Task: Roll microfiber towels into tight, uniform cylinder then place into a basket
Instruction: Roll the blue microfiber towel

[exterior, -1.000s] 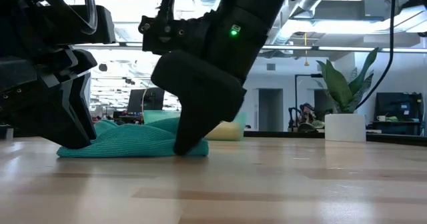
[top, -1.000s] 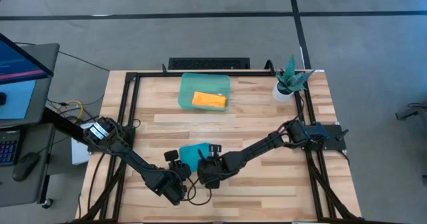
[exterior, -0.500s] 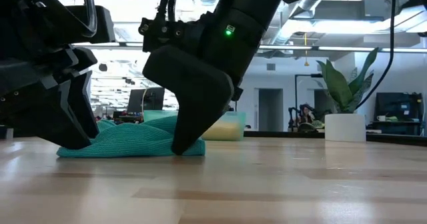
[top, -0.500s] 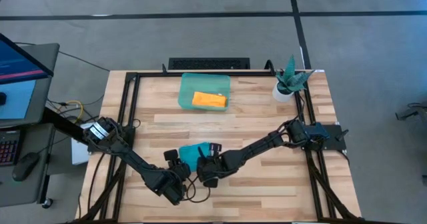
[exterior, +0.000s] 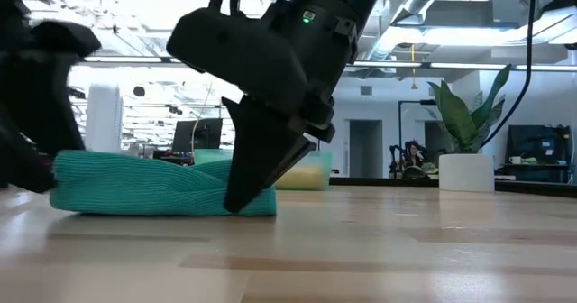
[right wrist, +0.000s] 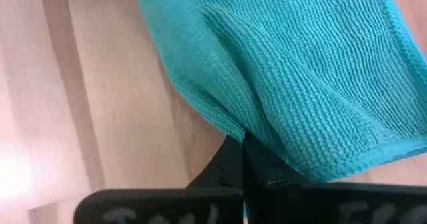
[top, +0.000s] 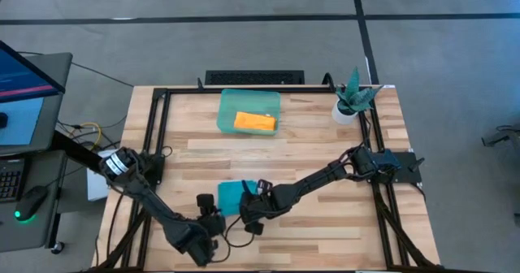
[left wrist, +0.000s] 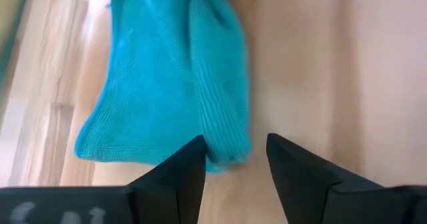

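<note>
The teal towel (top: pixel 231 195) lies folded into a thick flat bundle on the wooden table (top: pixel 317 143), between the basket (top: pixel 248 110) and the table's front edge, well apart from the basket. How tightly it is folded inside cannot be told; only ribbed outer layers show in the low view. The right gripper (top: pixel 251 210) is at the towel's front corner. Its fingers (right wrist: pixel 233 159) are pressed together, and the wrist view shows them going under the cloth edge, so it seems to pinch a fold of the teal towel, though the fingertips themselves are hidden by the cloth. In the low view this gripper's body covers the towel's end. The left gripper (left wrist: pixel 233 159) is just beside the towel, on its side away from the plant pot (top: pixel 347 110). Its fingers are spread apart with nothing between them, and they do not touch the cloth. In the low view this gripper is mostly cut off at the picture's edge.

The basket is at the table's far side. Inside it lies the orange towel (top: pixel 255 122), a compact folded or rolled piece; which one I cannot tell.
</note>
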